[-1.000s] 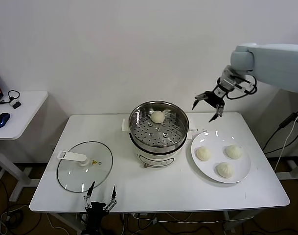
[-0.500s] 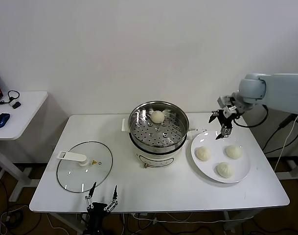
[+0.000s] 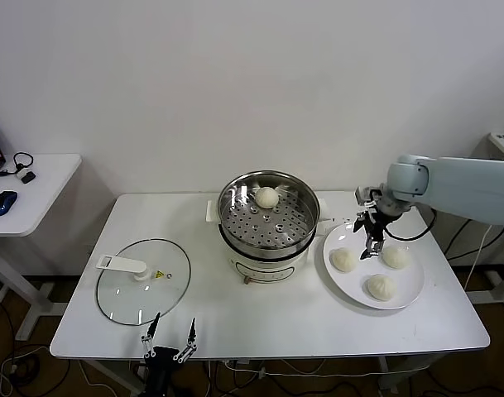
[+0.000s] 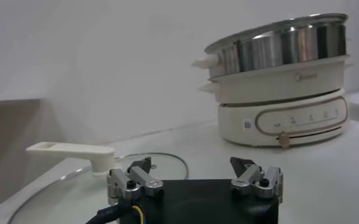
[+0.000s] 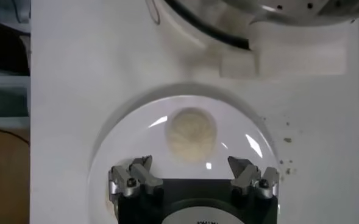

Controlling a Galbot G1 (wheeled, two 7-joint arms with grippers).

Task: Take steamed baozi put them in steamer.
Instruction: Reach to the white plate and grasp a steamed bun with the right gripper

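Right gripper [image 3: 372, 245] has swung down to hang over the plate [image 3: 405, 291], jaws spread, empty. One baozi [image 3: 266, 197] already in steamer; three remain on plate. Next pick likely the nearest bun [image 5: 192, 131]. Left gripper [image 3: 170, 332] parked at the table edge, open.

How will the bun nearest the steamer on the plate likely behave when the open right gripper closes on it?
The baozi looks like soft dough, so it will probably dent under firm fingers. Small and rounded, it is likely light and might roll on the smooth plate if nudged off-centre. The right gripper hangs open above it, which suggests a straddling pinch.
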